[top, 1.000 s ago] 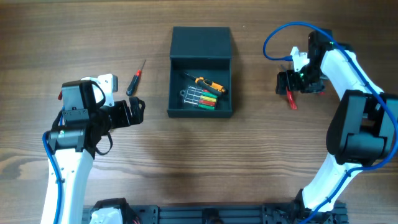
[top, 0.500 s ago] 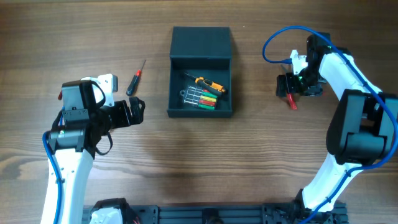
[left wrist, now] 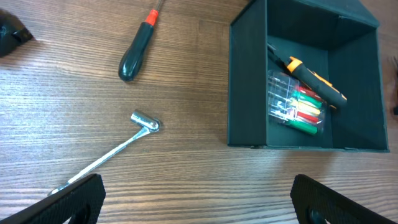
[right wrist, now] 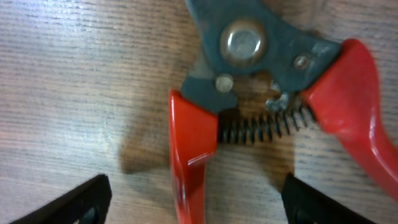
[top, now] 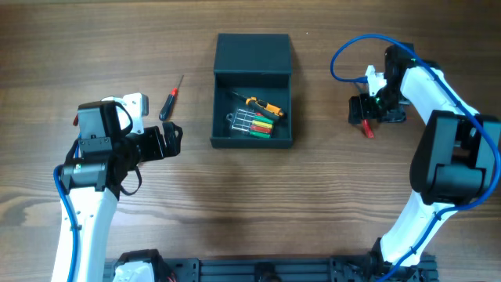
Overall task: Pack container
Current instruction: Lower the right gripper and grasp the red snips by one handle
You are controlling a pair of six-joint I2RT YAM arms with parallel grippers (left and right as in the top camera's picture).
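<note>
The container (top: 252, 142) is a dark teal-grey box in the middle of the table, its lid (top: 253, 52) folded open at the far side. In it lie an orange-and-black tool (top: 264, 106) and a clear case of coloured screwdrivers (top: 252, 124). Red-handled pliers (right wrist: 261, 68) lie on the wood at the right. My right gripper (top: 363, 110) hangs open low over them, with one red handle (right wrist: 191, 163) between its fingers and a gap on each side. Left of the box, my left gripper (top: 169, 139) stands wide open and empty.
A red-and-black screwdriver (top: 169, 100) lies left of the container. In the left wrist view a silver L-shaped socket tool (left wrist: 107, 155) rests on the wood between the screwdriver (left wrist: 137, 51) and my left fingertips (left wrist: 76, 199). The container wall (left wrist: 245, 81) stands at the right of that view.
The right gripper has shifted a little over the pliers and its jaws have narrowed slightly. The left arm has not moved.
</note>
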